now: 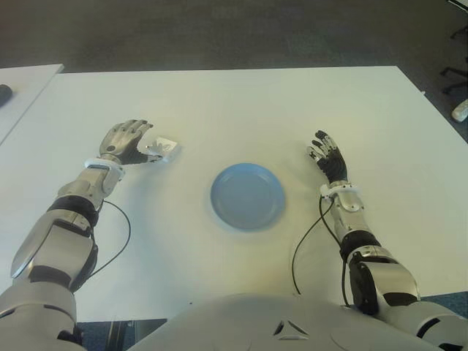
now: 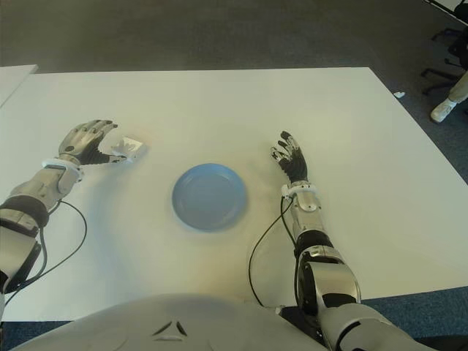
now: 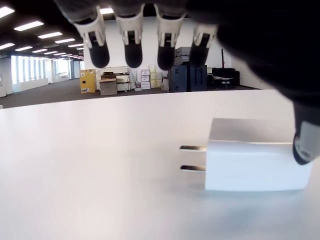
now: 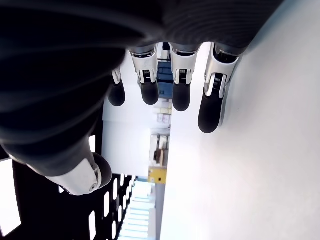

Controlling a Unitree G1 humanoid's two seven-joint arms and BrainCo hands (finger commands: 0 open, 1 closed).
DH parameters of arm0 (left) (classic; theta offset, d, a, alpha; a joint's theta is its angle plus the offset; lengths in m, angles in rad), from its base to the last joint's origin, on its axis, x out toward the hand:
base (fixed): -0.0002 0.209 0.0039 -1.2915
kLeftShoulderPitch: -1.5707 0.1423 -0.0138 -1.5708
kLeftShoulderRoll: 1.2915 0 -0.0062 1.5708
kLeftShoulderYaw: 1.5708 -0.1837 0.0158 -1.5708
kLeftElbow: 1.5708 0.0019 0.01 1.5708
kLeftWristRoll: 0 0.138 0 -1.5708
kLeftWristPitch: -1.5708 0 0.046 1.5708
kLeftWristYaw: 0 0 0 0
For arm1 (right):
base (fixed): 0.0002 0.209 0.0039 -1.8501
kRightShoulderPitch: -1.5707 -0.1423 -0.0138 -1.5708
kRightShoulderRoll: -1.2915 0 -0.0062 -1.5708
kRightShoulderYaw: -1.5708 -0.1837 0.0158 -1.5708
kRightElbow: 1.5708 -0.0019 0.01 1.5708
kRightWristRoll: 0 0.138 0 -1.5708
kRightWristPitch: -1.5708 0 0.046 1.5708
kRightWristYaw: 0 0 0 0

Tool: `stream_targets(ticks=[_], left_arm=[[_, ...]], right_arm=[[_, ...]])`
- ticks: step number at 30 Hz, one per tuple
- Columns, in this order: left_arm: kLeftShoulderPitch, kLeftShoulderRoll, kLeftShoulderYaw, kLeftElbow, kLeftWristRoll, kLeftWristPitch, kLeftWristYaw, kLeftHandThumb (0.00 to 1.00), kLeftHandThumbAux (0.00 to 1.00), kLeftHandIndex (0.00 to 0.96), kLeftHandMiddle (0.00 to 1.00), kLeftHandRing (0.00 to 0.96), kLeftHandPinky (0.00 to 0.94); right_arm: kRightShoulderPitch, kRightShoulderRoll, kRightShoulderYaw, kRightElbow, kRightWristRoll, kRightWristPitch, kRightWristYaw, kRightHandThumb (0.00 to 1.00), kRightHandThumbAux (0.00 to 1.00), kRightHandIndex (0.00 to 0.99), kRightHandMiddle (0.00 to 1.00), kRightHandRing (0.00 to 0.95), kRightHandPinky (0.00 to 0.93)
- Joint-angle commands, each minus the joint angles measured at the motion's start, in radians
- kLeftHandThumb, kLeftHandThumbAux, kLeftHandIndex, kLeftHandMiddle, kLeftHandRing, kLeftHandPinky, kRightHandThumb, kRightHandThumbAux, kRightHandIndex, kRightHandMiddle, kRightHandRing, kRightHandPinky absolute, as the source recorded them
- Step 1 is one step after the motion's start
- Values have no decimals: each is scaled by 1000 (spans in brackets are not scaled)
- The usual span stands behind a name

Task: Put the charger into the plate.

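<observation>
While left hand [image 1: 126, 141] fingers [image 3: 131, 47] spread over charger [image 3: 255, 157] — thumb touching | right hand [image 1: 327, 156] open

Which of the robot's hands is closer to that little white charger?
The left. The left hand is right at the charger, its thumb at the charger's side, fingers open above it. The right hand holds nothing, far across the blue plate on the white table.

Left hand [image 1: 126, 142] covers part of the charger [image 1: 164, 149] in the eye views; contact there too small to tell. Left wrist view: thumb tip [image 3: 303, 147] hides the charger's far corner, fingers [image 3: 133, 35] cut off by the top edge. Desk [image 1: 241, 110] near edge hidden behind the robot's torso. Dark object [image 1: 4, 93] cut off at the frame's left edge.
</observation>
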Motion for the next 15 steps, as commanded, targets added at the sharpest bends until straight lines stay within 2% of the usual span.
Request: stream_targets(ticks=[1, 8, 11, 15], left_arm=[[-18, -1, -42, 39, 36, 9, 33, 379, 440, 114, 103, 99, 114], [-32, -2, -79, 61, 53, 9, 53, 383, 434, 119, 112, 106, 117], [-40, -2, -99, 69, 65, 7, 61, 392, 433, 121, 116, 108, 118], [-48, -4, -121, 74, 75, 4, 68, 399, 429, 113, 115, 107, 124]], right_arm=[[124, 11, 3, 79, -3, 111, 20, 287, 666, 105, 107, 100, 148], [134, 12, -4, 52, 6, 114, 18, 305, 671, 97, 100, 96, 148], [168, 30, 8, -49, 0, 140, -1, 313, 677, 99, 104, 104, 157], [184, 30, 7, -79, 3, 156, -1, 322, 684, 102, 109, 110, 163]])
